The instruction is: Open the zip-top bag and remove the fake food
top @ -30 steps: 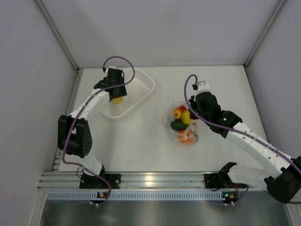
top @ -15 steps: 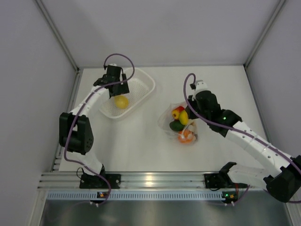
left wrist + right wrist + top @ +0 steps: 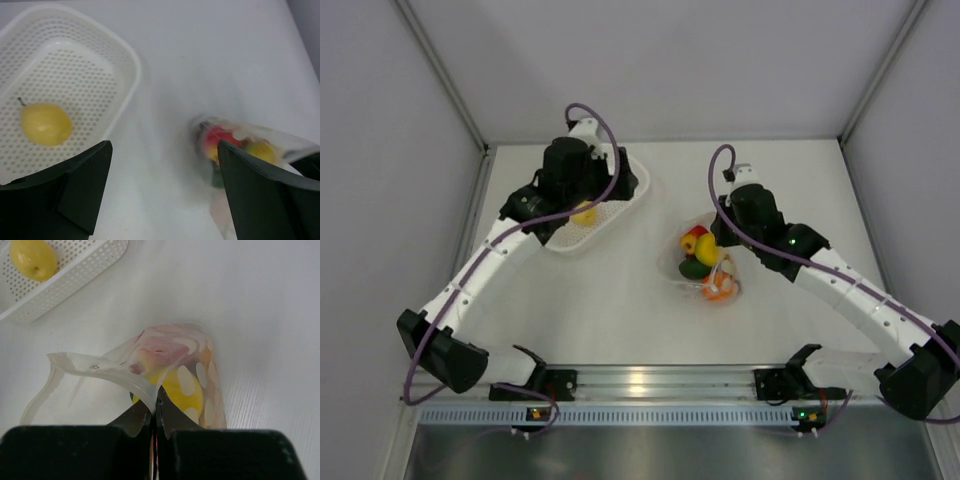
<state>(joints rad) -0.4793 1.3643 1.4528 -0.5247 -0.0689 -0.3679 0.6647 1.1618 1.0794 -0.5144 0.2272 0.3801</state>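
Observation:
The clear zip-top bag (image 3: pixel 705 262) with white dots lies mid-table, its mouth open. It holds a red apple (image 3: pixel 696 238), a yellow lemon (image 3: pixel 710 251), a green avocado (image 3: pixel 694 268) and an orange (image 3: pixel 718 288). My right gripper (image 3: pixel 156 399) is shut on the bag's rim (image 3: pixel 107 369), with the lemon (image 3: pixel 185 387) just behind. My left gripper (image 3: pixel 162 192) is open and empty, above the table between the basket and the bag (image 3: pixel 247 145). One yellow pear (image 3: pixel 45 124) lies in the white basket (image 3: pixel 125 65).
The white perforated basket (image 3: pixel 625 195) stands at the back left, partly under my left arm. Grey walls enclose the table on three sides. An aluminium rail (image 3: pixel 640 382) runs along the near edge.
My left gripper has let the pear go into the basket, risen and swung right towards the bag. My right gripper has kept hold of the bag's rim, shifting it slightly.

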